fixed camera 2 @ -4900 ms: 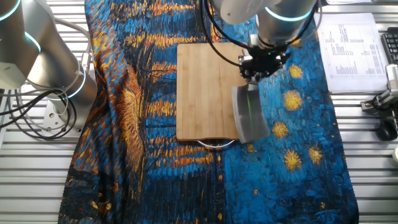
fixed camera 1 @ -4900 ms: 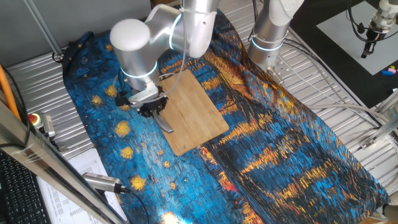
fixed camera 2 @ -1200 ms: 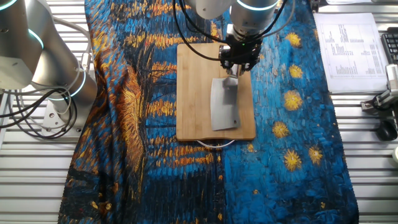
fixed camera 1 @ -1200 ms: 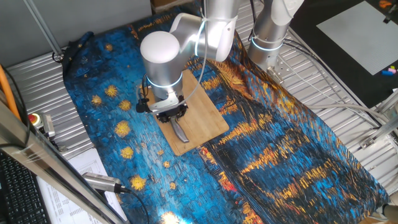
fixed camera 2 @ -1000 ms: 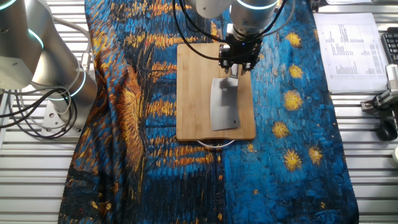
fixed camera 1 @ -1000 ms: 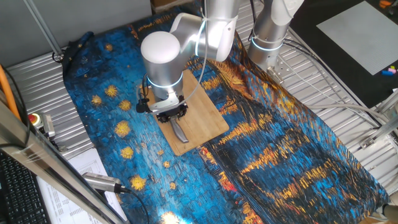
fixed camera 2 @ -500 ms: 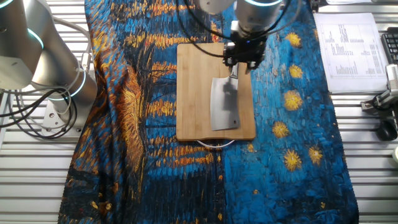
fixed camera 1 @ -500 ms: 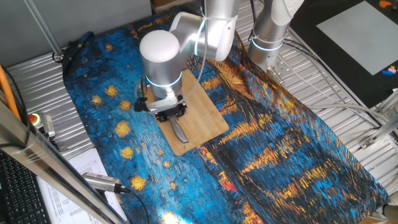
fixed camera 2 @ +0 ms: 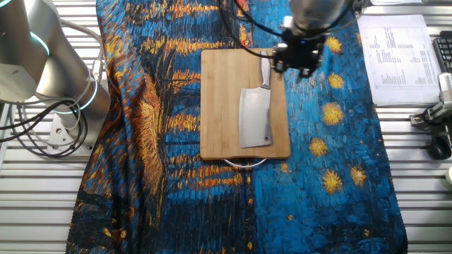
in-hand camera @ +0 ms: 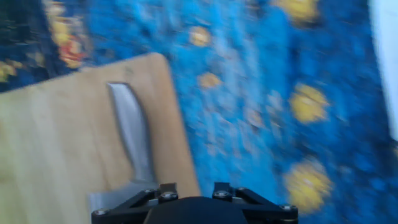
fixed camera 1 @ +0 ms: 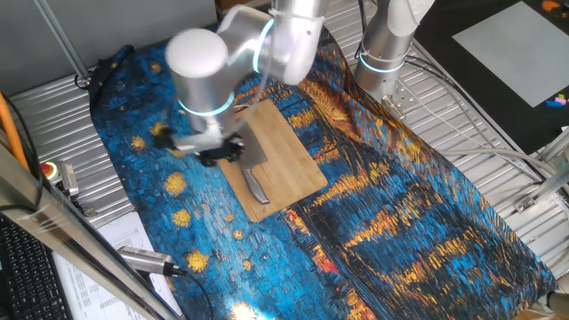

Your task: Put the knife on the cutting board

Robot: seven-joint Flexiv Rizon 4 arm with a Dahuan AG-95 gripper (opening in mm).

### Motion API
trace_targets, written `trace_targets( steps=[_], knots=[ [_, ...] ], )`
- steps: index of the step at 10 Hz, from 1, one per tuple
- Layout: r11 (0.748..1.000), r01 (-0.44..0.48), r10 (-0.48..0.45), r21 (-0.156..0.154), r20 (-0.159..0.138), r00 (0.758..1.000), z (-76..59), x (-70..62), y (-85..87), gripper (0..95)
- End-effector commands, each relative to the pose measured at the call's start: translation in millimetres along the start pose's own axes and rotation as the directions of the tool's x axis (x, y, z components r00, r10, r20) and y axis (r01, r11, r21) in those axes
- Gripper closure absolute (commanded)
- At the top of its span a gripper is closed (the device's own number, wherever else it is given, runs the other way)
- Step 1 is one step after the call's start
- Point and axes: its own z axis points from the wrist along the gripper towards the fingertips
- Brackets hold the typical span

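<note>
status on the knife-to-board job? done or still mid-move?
Done, by the look of it: the knife lies flat on the cutting board, blade and handle both within its edges. In hand: nothing; the claw sits off the board's edge over the cloth, apart from the knife. Left: only clearing the arm.

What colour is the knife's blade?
Dull grey metal; the knife shows best in the other fixed view.
</note>
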Motion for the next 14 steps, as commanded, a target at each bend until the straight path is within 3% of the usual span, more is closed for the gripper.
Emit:
trace_targets(
  steps=[1,2,3,4,5,6,7,9,10,12,13,14],
  knots=[
    [1.000,-0.020,0.019,0.006,0.016,1.000,1.8,12.3,-16.7,76.0],
    [0.995,-0.102,0.102,0.001,0.041,0.994,3.1,21.3,-20.1,95.0],
    [0.960,-0.277,0.279,-0.032,0.069,0.958,2.0,21.6,-19.7,95.0],
    [0.927,-0.370,0.375,-0.063,0.081,0.924,2.0,21.6,-19.7,95.0],
    [0.804,-0.591,0.595,-0.072,0.064,0.801,2.0,21.6,-19.7,95.0],
    [0.738,-0.674,0.675,-0.028,0.036,0.737,2.0,21.6,-19.7,95.0],
    [0.637,-0.771,0.771,-0.011,0.027,0.636,2.0,21.6,-19.7,95.0],
    [0.392,-0.918,0.920,-0.064,0.032,0.391,2.0,21.6,-19.7,95.0],
    [0.318,-0.945,0.948,-0.071,0.013,0.318,2.0,21.6,-19.7,95.0],
    [0.263,-0.962,0.964,-0.068,-0.012,0.264,2.0,21.6,-19.7,95.0],
    [0.280,-0.958,0.960,-0.069,-0.006,0.281,2.4,26.9,-21.6,95.0],
    [0.286,-0.956,0.958,-0.060,-0.003,0.286,0.0,43.0,-25.7,95.0]
  ],
)
